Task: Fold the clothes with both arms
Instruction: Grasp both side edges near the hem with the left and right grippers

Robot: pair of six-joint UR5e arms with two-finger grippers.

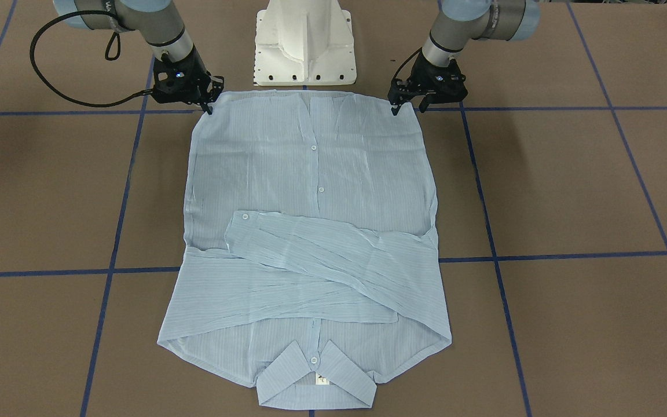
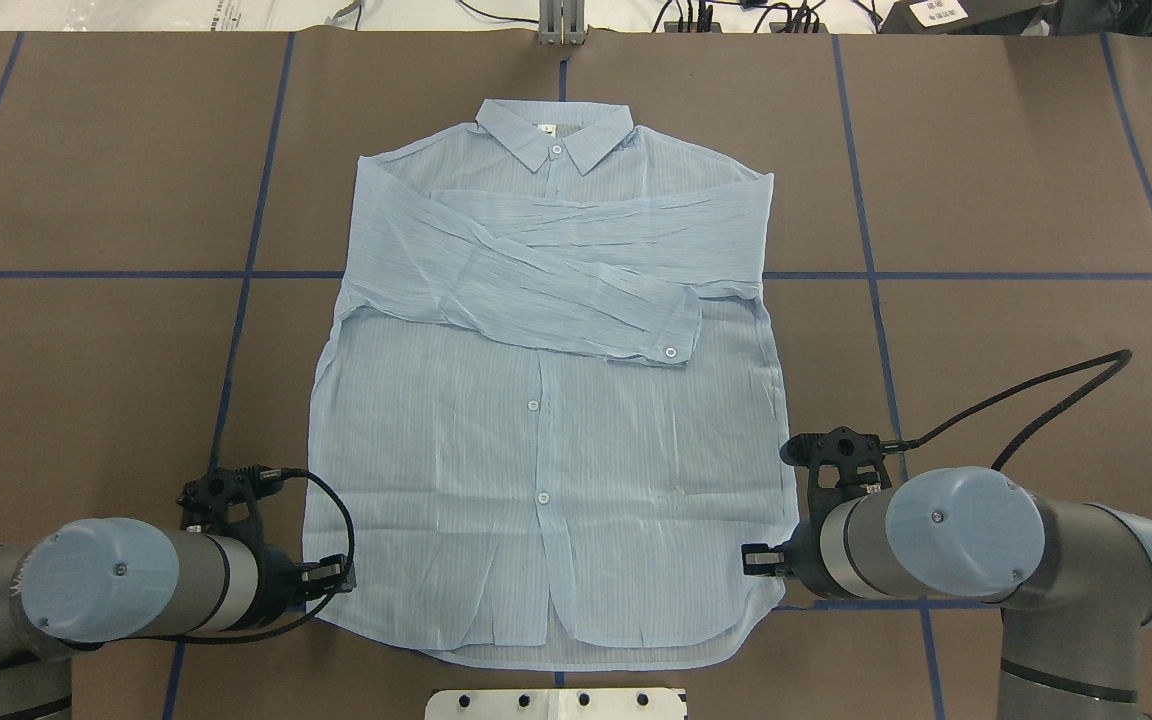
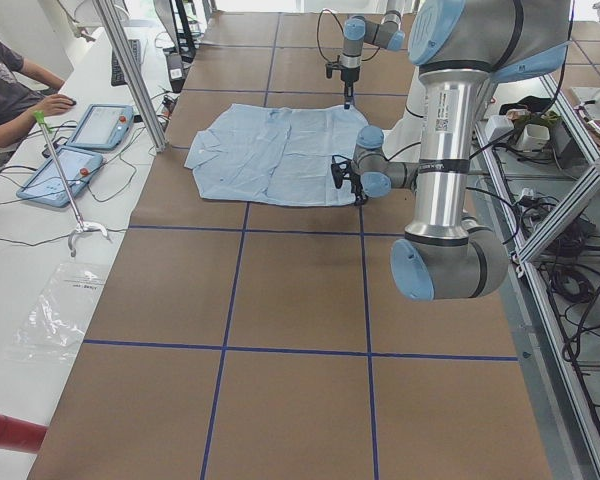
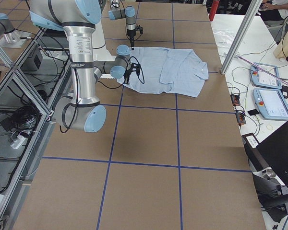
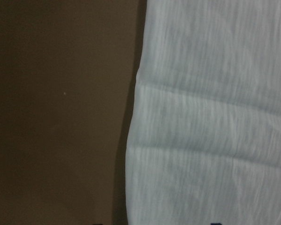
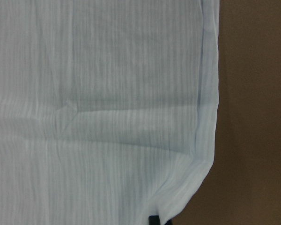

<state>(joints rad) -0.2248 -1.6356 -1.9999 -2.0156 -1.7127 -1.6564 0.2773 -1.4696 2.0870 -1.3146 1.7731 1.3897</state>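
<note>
Brown table (image 1: pixel 571 185) w/ a grid of blue tape lines (image 1: pixel 542 256); white pedestal base (image 1: pixel 304 46) at the robot's edge. Pale blue striped shirt (image 1: pixel 310 174) lies flat, front up, roughly centred betw. the 2 arms. Its collar (image 1: pixel 316 376) points away from the robot, w/ a white neck label (image 1: pixel 322 380) showing, and its hem is just in front of the base. Both sleeves (image 1: pixel 322 249) are folded across the chest, 1 over the other, and the top one's cuff button (image 1: pixel 245 216) faces up. Placket is buttoned, fabric creased. Left arm (image 2: pixel 116 590) and right arm (image 2: pixel 956 535) come in low from either side, each gripper pointing down at a hem corner. Left gripper (image 1: pixel 409 110) is at the corner on the robot's left. Its wrist view shows 2 dark fingertips (image 5: pixel 216 223) set wide apart at the bottom edge, 1 over bare table and 1 over cloth – jaws wide, straddling the shirt's side edge, nothing clamped. Right gripper (image 1: pixel 211 107) is at the opposite hem corner. Its wrist view shows only 1 dark tip (image 6: pixel 153 219) at the bottom edge, w/ the corner's fabric puckered into it – jaws look narrow, pinching the shirt there. Off to the side, a person (image 3: pixel 10 85) sits at a white bench w/ 2 tablets (image 3: pixel 100 125).
</note>
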